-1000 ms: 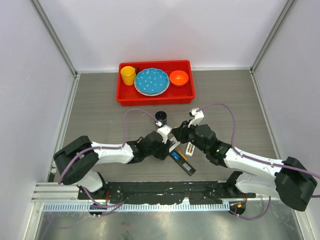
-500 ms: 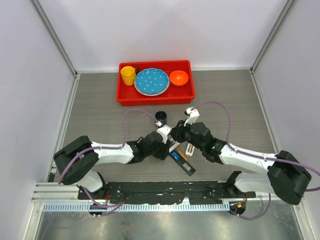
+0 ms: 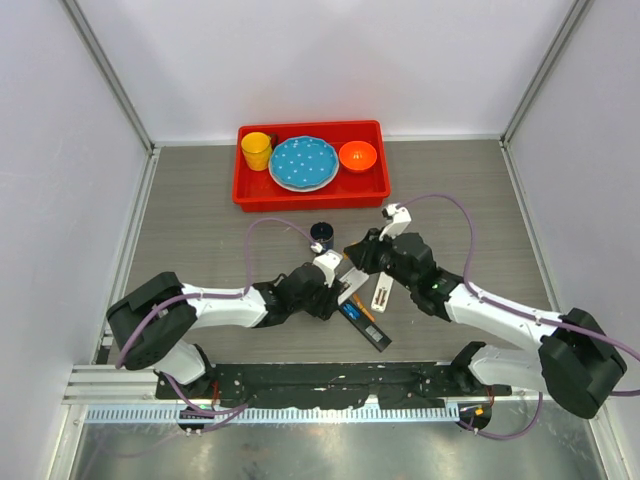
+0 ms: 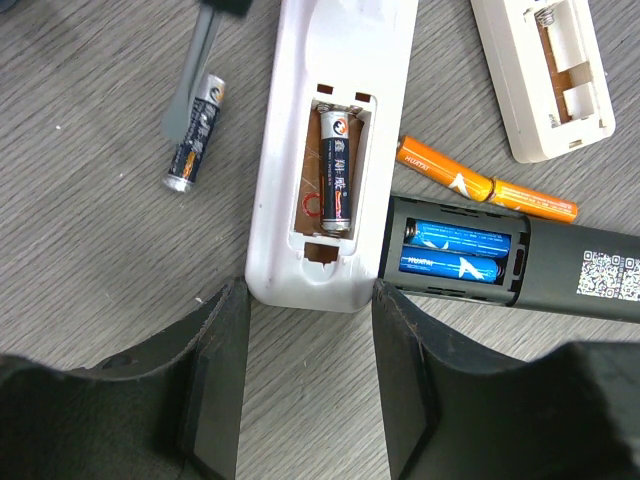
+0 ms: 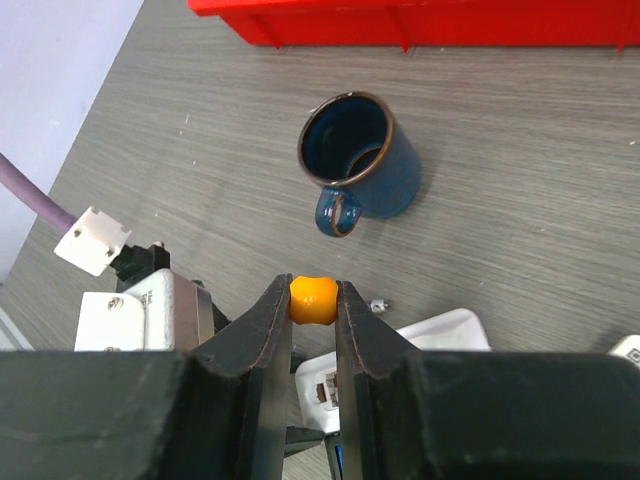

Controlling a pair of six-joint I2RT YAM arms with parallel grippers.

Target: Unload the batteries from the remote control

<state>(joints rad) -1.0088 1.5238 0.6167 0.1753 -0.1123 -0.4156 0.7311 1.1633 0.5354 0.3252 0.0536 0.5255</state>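
A white remote [image 4: 300, 150] lies open-backed with one dark grey battery [image 4: 338, 170] in its bay. My left gripper [image 4: 310, 292] is closed on its near end. A loose dark battery [image 4: 195, 135] lies to its left, beside a grey screwdriver shaft [image 4: 190, 85]. Two orange batteries [image 4: 485, 185] lie end to end at the right. Two blue batteries [image 4: 455, 250] sit in the black remote [image 4: 580, 275]. My right gripper [image 5: 313, 305] is shut on the screwdriver's orange handle [image 5: 313, 298], above the white remote [image 5: 440, 340]. In the top view both grippers, left [image 3: 335, 285] and right [image 3: 358, 258], meet at the table's middle.
A second white remote [image 4: 545, 75] with an empty bay lies at the right. A dark blue mug [image 5: 360, 160] stands just beyond the grippers. A red tray [image 3: 245, 190] with a yellow cup, blue plate and orange bowl sits at the back.
My right gripper moved only a little over the remotes with the screwdriver. The left arm has not moved.
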